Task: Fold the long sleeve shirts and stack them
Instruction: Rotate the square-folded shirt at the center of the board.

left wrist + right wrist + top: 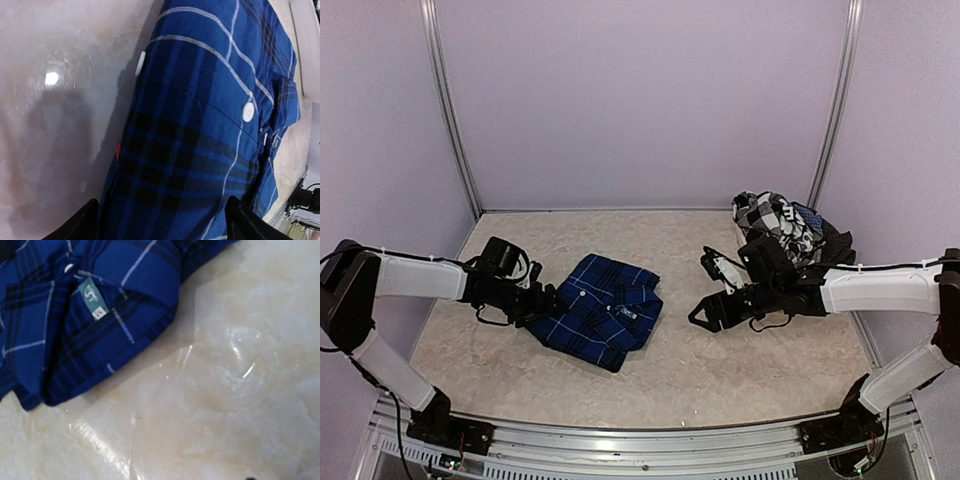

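This is a robot lab test cell. Beyond the left gripper (535, 300) and right gripper (705, 312), plain lilac panels (640, 100) on aluminium posts (448, 110) enclose a marble-look table (740, 370). At the near edge of the table, an aluminium rail (640, 435) carries the arm bases (435, 425).

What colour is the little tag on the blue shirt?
The tag is teal with white print; right wrist view.

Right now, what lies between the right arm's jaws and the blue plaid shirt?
Nothing: only a bare strip of the pale marbled tabletop separates the right jaws from the blue plaid shirt. The top external view shows it.
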